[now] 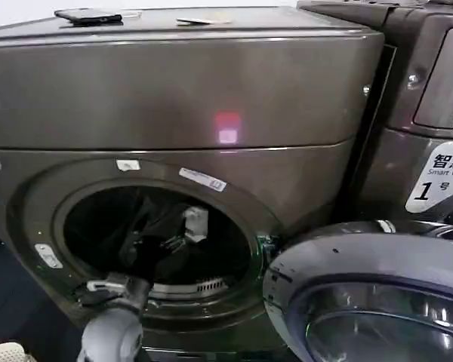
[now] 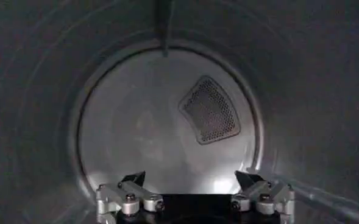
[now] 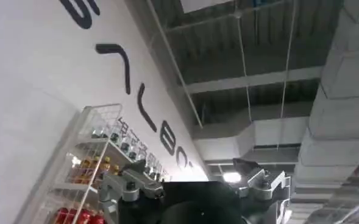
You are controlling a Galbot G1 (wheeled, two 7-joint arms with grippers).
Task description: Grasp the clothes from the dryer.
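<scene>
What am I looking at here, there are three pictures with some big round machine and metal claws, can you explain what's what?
These come from a two-armed robot with three cameras. The head view looks down at a brown-grey front-loading dryer with its round door swung open to the right. The robot's left arm reaches into the opening, where the drum looks empty.

The left wrist view is taken from that arm, inside the drum: you see the drum's round back wall with a mesh vent, and the left gripper open, holding nothing.

The right wrist view comes from the other arm, which points up and away at a ceiling and a wire shelf of bottles. The right gripper is also open and holds nothing.
</scene>
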